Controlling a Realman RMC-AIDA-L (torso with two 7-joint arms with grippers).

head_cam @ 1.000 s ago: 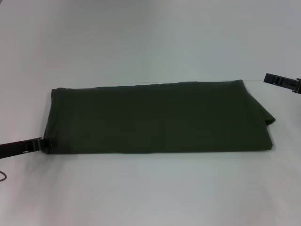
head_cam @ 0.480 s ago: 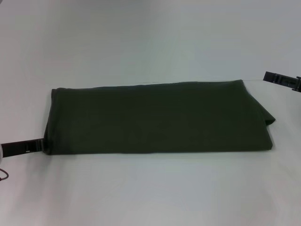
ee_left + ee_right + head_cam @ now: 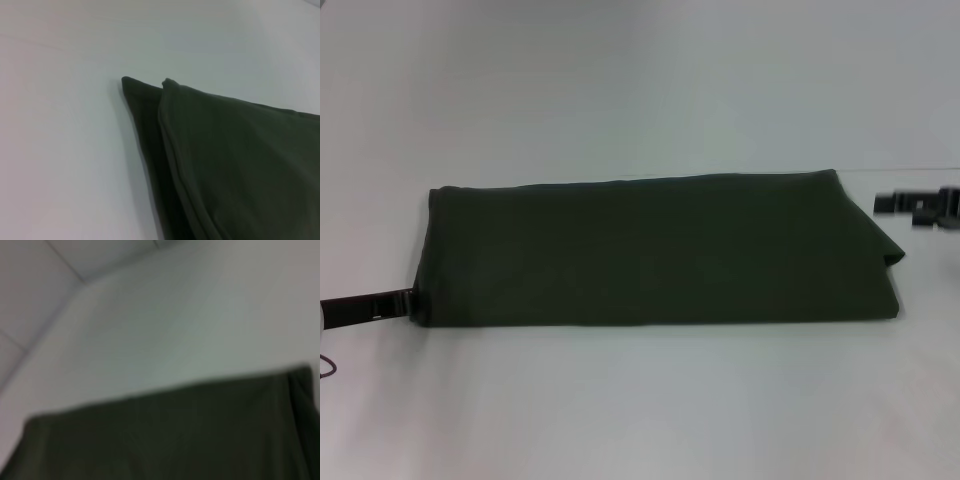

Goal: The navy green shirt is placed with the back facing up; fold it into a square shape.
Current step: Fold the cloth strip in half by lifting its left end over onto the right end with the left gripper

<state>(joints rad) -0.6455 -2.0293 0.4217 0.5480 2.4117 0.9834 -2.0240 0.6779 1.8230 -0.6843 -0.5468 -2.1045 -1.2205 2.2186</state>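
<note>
The navy green shirt (image 3: 650, 250) lies on the white table (image 3: 640, 90), folded into a long flat band running left to right. My left gripper (image 3: 400, 300) lies low at the shirt's near left corner, its tip right at the cloth edge. My right gripper (image 3: 900, 203) hovers just off the shirt's far right corner, apart from the cloth. The left wrist view shows a layered corner of the shirt (image 3: 225, 160) close up. The right wrist view shows the shirt's long edge (image 3: 165, 440) below the camera.
A small flap of cloth (image 3: 892, 255) sticks out at the shirt's right end. Bare white table (image 3: 640, 410) surrounds the shirt on all sides. A thin dark cable (image 3: 326, 368) shows at the left edge.
My right gripper has dropped lower and moved a little toward the shirt's right corner. My left gripper has closed at the shirt's near left corner. The shirt has not moved.
</note>
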